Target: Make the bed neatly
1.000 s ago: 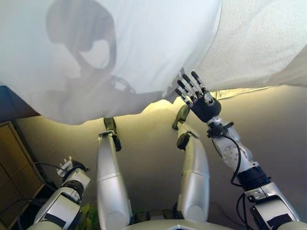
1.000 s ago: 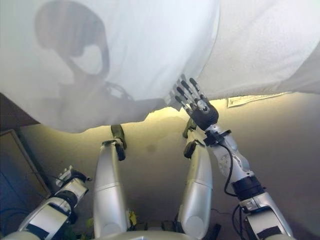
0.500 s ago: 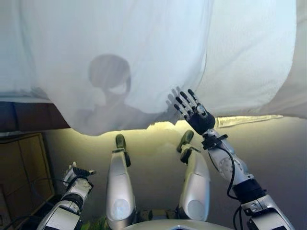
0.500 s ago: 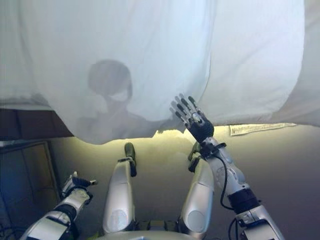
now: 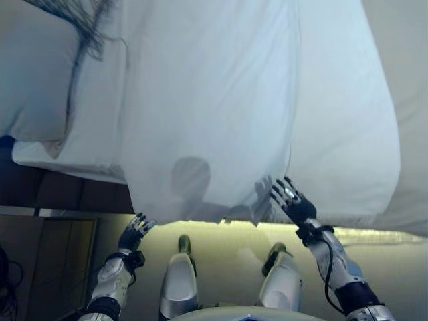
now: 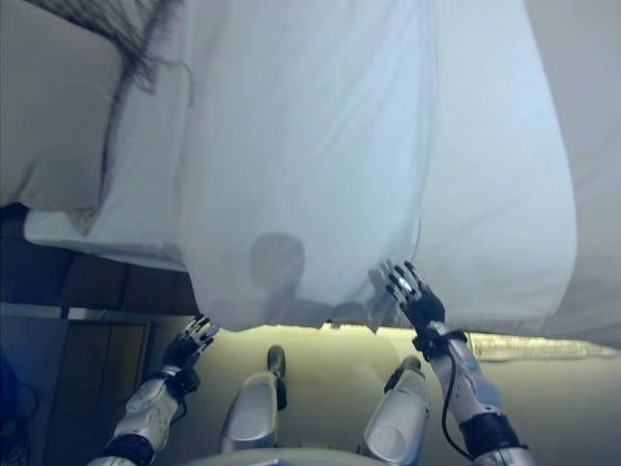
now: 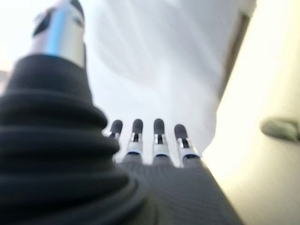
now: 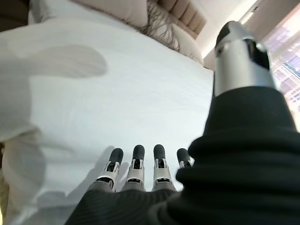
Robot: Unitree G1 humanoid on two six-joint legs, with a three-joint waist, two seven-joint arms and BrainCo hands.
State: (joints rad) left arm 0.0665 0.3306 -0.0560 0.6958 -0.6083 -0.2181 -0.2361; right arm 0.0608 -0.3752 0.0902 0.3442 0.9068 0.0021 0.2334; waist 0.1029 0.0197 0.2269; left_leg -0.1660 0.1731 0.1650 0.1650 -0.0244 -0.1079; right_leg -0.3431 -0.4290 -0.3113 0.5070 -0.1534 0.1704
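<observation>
A white top sheet (image 5: pixel 214 100) lies along the bed, and its near hem hangs over the long side edge. Beside it on the right shows the white mattress cover (image 5: pixel 341 134). My right hand (image 5: pixel 292 202) is at the hanging hem by the sheet's right corner, with its fingers (image 8: pixel 134 165) straight and spread against the cloth and nothing held. My left hand (image 5: pixel 136 232) is just under the hem's left end, open, its fingers (image 7: pixel 158 136) straight and pointing at the white cloth. A pale pillow (image 5: pixel 33 73) with a dark fringe (image 5: pixel 87 27) lies at the far left.
The dark bed frame (image 5: pixel 67 194) shows under the sheet on the left, with a wooden panel (image 5: pixel 53 254) below it. Pale floor (image 5: pixel 227 237) runs along the long side of the bed. A padded headboard (image 8: pixel 187 14) stands at the pillow end.
The camera has tilted up, so more of the bed and the pillow show. My left hand has risen to the sheet's hem. My right hand stays open at the hem.
</observation>
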